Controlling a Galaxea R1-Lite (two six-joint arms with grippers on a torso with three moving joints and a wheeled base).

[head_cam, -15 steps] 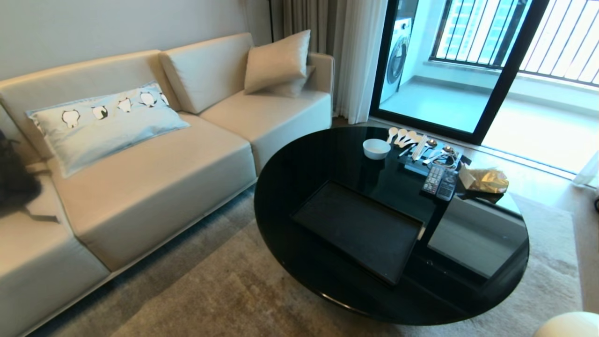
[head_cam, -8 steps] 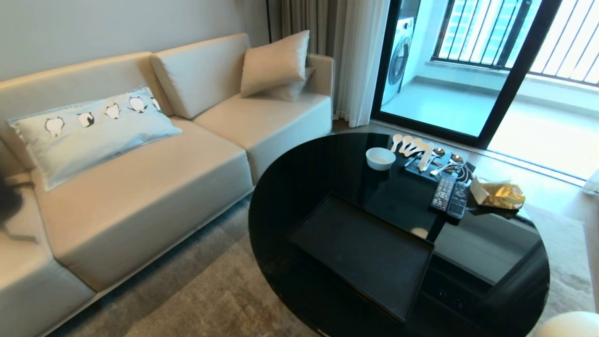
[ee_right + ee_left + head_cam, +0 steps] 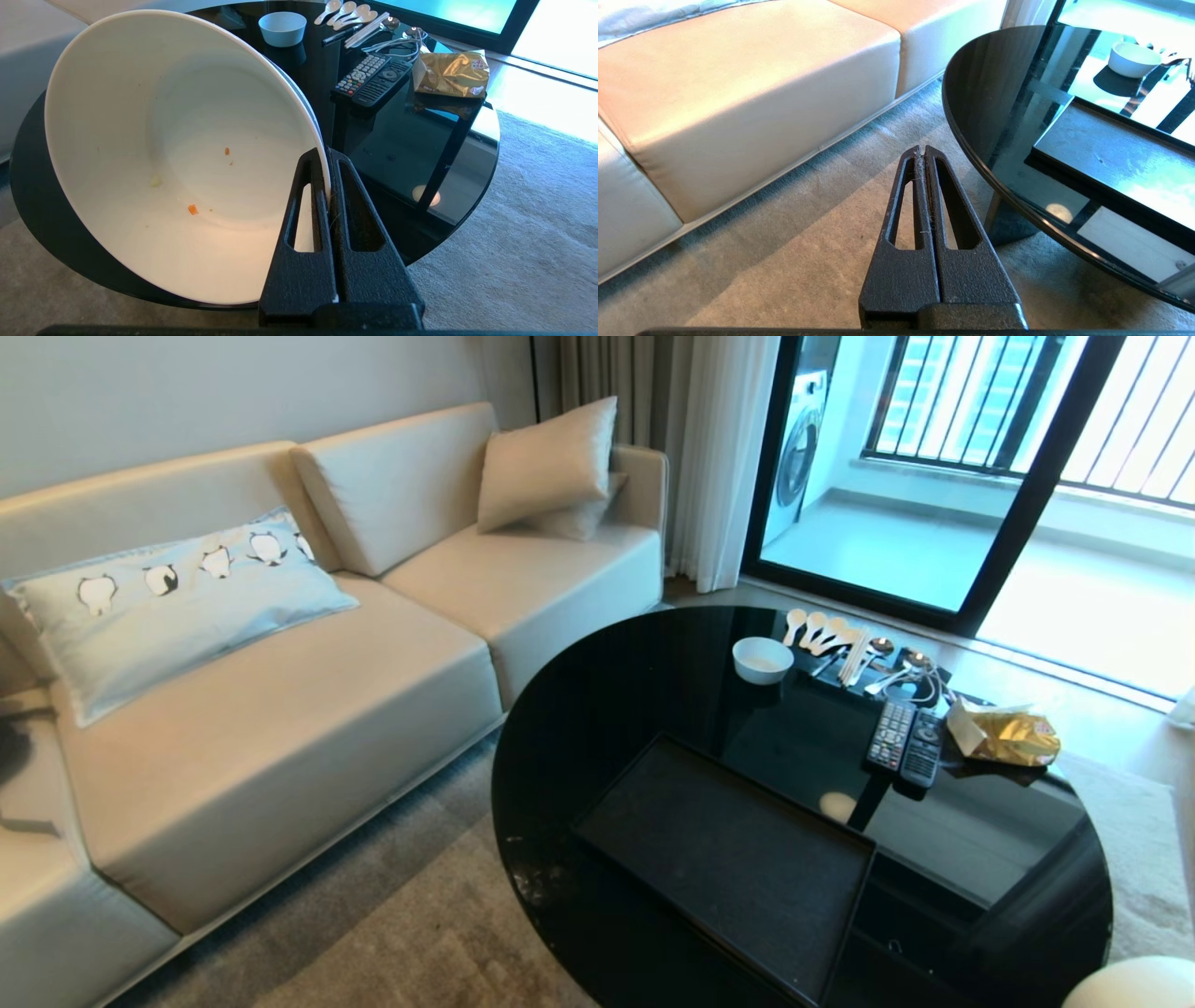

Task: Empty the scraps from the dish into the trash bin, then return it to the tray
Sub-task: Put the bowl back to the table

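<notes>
The right pincer (image 3: 327,161) is clamped on the rim of the dish (image 3: 177,154), one finger inside the wall and one outside, so the dish hangs tilted with its mouth toward the wrist camera. A rim pinch like this suits tipping a deep bowl out. Only a few specks of scraps (image 3: 192,209) cling to the inside, near the centre of the right wrist frame; the rest looks already emptied, so the remaining step is probably the return to the tray (image 3: 728,859).

The tray lies bare in the lower centre of the head frame, on the near part of the round black table (image 3: 597,709), within easy reach for setting the dish down. Only the edge of the dish itself appears in the head frame, at the bottom right corner, and no bin shows in any view.

The left pincer (image 3: 923,154) is closed and empty, hanging over the carpet (image 3: 784,233) between the sofa (image 3: 280,691) and the table edge, apparently parked.

At the upper right of the table, well apart from the tray, sit a small bowl (image 3: 763,659), spoons (image 3: 822,630), two remotes (image 3: 906,739) and a gold packet (image 3: 1013,737), clear of the landing spot.
</notes>
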